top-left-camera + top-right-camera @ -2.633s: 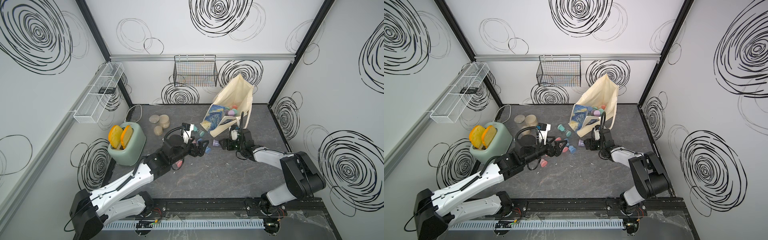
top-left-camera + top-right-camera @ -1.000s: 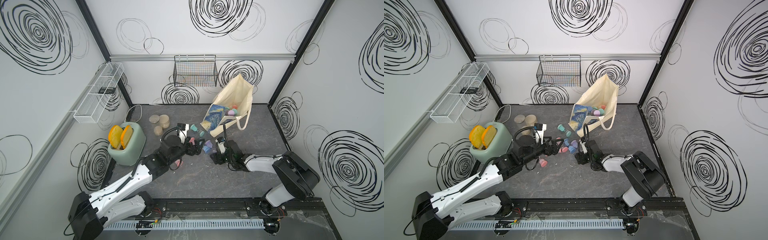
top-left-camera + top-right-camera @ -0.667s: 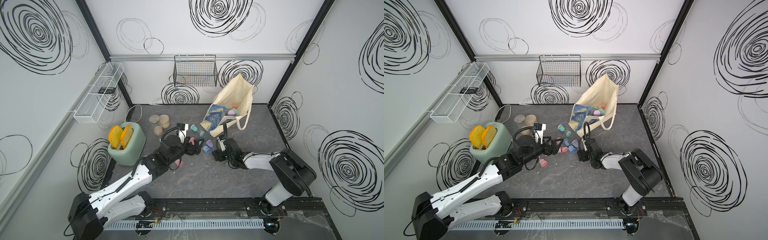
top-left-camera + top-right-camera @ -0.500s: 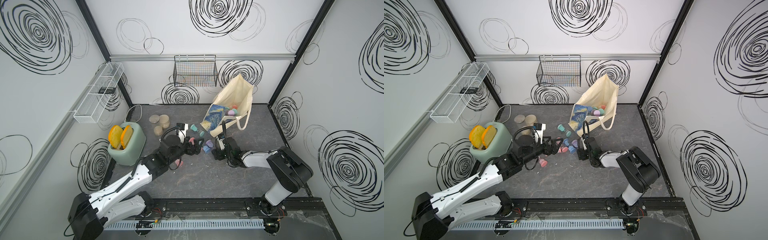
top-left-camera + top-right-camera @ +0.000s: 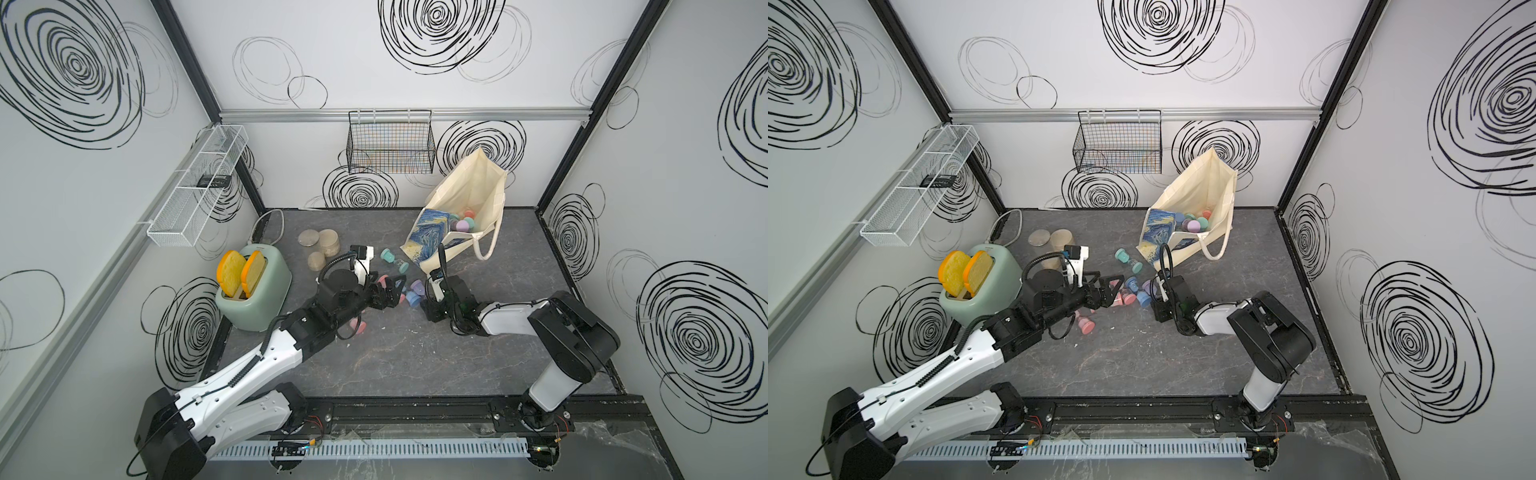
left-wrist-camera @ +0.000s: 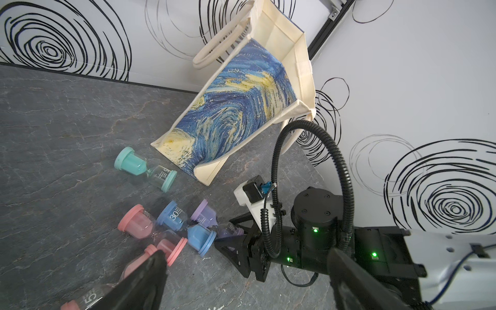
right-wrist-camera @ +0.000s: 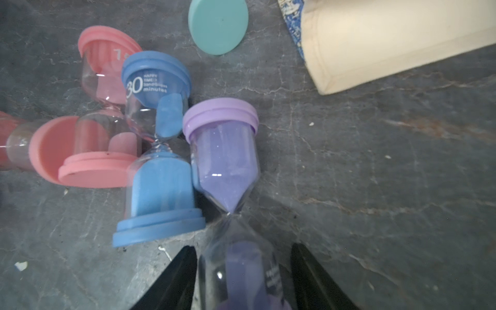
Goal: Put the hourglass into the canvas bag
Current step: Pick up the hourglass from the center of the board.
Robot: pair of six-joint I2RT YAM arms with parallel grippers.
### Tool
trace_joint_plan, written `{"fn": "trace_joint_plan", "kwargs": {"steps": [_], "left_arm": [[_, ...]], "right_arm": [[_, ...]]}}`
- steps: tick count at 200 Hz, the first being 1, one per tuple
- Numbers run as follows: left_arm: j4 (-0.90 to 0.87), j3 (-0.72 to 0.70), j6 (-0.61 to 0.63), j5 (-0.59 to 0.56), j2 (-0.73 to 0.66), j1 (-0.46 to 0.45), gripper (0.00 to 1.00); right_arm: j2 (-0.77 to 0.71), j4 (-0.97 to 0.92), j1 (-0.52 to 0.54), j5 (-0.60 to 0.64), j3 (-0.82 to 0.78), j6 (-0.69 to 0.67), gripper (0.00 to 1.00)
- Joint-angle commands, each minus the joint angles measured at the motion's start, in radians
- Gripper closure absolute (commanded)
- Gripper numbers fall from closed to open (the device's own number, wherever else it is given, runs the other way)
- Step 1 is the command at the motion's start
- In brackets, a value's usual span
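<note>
The canvas bag [image 5: 469, 195] [image 5: 1200, 187] [image 6: 241, 107] leans open at the back right, with several hourglasses inside. Its cream edge [image 7: 389, 32] shows in the right wrist view. A purple hourglass [image 7: 222, 150] [image 6: 204, 216] [image 5: 417, 286] lies on the dark floor among other hourglasses. My right gripper [image 7: 243, 271] [image 5: 426, 296] [image 5: 1153, 296] is low on the floor, shut on the purple hourglass's near bulb. My left gripper [image 6: 244, 252] [image 5: 390, 291] [image 5: 1109, 291] stands open just left of the cluster, holding nothing.
Blue [image 7: 161, 174], pink [image 7: 102, 107] and teal [image 6: 145, 169] hourglasses lie beside the purple one. Another pink hourglass [image 5: 356, 326] lies under the left arm. A green toaster [image 5: 257, 291] stands at the left, round lids [image 5: 320, 245] behind it, and a black wire basket [image 5: 390, 145] hangs on the back wall.
The right arm came away from the bag to the hourglass cluster, and its jaws narrowed round the purple hourglass. The left arm shifted only slightly.
</note>
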Motion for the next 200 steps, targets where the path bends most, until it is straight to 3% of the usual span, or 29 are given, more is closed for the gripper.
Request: {"fn": "trace_joint_plan", "kwargs": {"steps": [1,102,155,200], "left_arm": [[0.033,-0.005,-0.016,0.013,-0.009,0.008,0.04],[0.034,0.025,-0.016,0.014,-0.016,0.016,0.04],[0.017,0.087,0.000,0.008,-0.036,0.024,0.04],[0.010,0.170,0.019,0.016,-0.015,0.034,0.04]], "right_arm": [[-0.002,-0.063,0.006,0.012,-0.014,0.024,0.45],[-0.211,-0.136,-0.007,-0.061,-0.034,0.057,0.59],[-0.481,-0.280,-0.010,-0.090,0.012,0.054,0.62],[-0.671,-0.280,-0.013,-0.065,0.101,0.031,0.63]]}}
